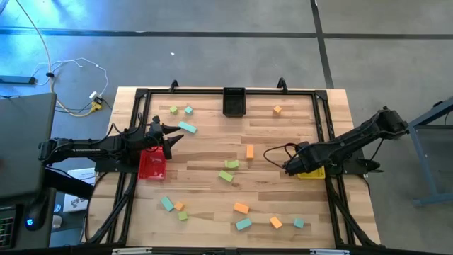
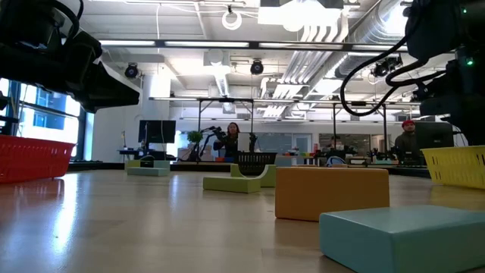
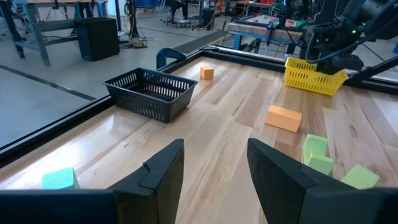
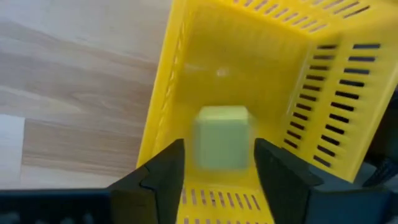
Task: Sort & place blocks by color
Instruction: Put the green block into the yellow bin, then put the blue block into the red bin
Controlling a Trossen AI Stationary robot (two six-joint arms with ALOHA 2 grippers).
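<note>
Right gripper (image 4: 214, 171) sits over the yellow bin (image 4: 323, 68), fingers spread wide w/ a yellow-green block (image 4: 222, 137) between them, looks just let go. Best to lift straight up so the fingers don't snag the bin wall. Left gripper (image 3: 214, 168) waits near the red bin (image 1: 151, 164), fingers apart, empty. Other blocks (image 1: 241, 207) lie scattered on the table (image 1: 205, 177).

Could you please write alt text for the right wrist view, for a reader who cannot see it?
A yellow-green block sits between the open fingers of the right gripper, directly over the inside of the yellow bin. Whether the fingers touch the block cannot be told. Bare wooden table lies beside the bin.
</note>
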